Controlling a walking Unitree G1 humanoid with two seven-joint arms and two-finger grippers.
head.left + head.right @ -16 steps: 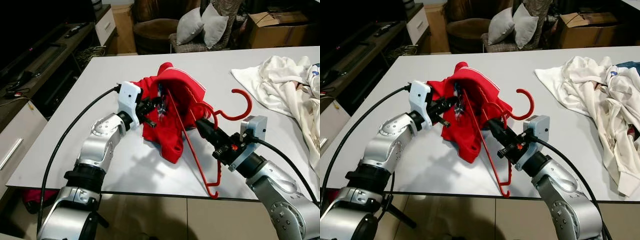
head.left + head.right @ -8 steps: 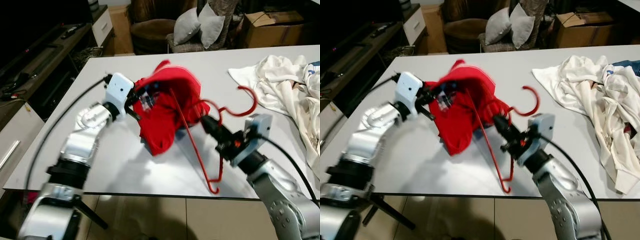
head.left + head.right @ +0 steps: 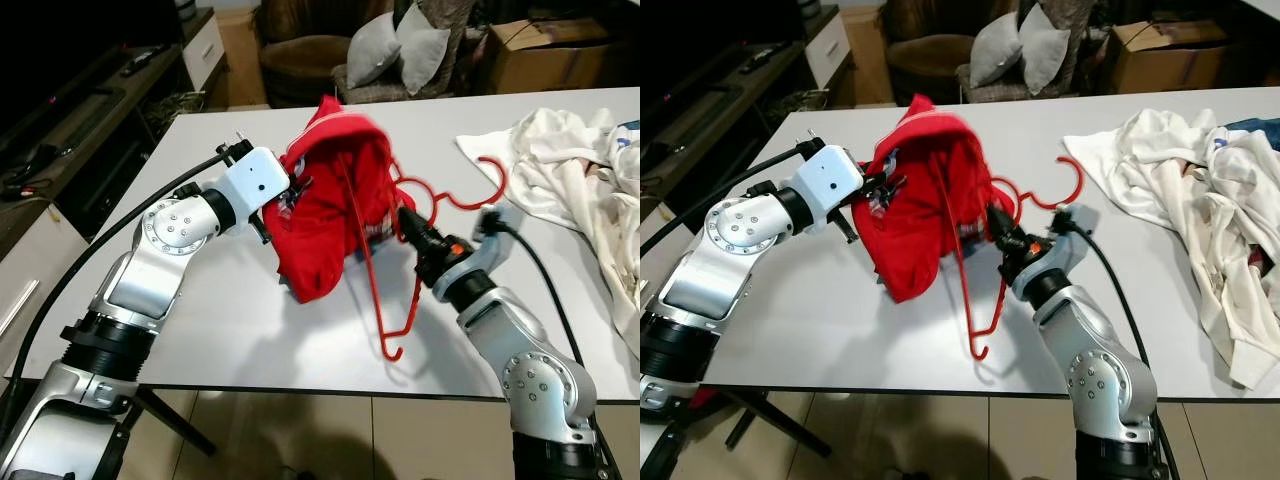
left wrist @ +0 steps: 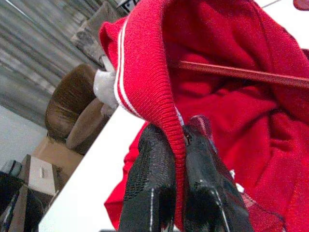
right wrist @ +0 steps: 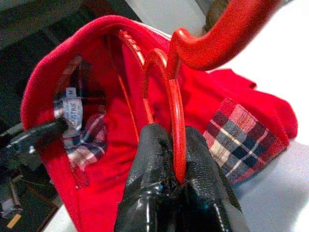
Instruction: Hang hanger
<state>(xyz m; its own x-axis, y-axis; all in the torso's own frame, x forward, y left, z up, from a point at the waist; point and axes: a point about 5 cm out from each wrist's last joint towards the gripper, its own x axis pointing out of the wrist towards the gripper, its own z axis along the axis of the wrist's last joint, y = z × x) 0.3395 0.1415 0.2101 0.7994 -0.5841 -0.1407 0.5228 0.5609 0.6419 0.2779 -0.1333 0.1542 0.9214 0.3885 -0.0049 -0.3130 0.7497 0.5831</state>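
While the white counter (image 3: 230, 330) carries everything as before, the red garment (image 3: 335, 205) now stands higher and more bunched than a second ago, pulled up into a tall peak near the middle of the counter rather than spread low. A pile of white cloth (image 3: 560, 170) lies at the far right of the counter, well apart from the red garment. Beyond the far edge sit a brown armchair (image 3: 300, 65), grey cushions (image 3: 400, 45) and a cardboard box (image 3: 545, 50); the box's contents cannot be made out.

The left tool (image 4: 176, 164) has risen with the garment and swung to its left side; its two black fingers (image 4: 149, 179) are clamped together on the ribbed, white-striped edge of the red cloth. The right tool (image 5: 174, 169) has moved farther in towards the garment, and its fingers (image 5: 147, 164) are pinched on the thin red rod of the hanger (image 3: 400, 290).

That hanger sits just right of the garment, partly inside its opening: the hook (image 3: 480, 185) points to the right above the counter, and one long arm slants down to a curled tip (image 3: 393, 352) near the counter's near edge. A plaid lining and a size label (image 5: 72, 113) show inside the garment.
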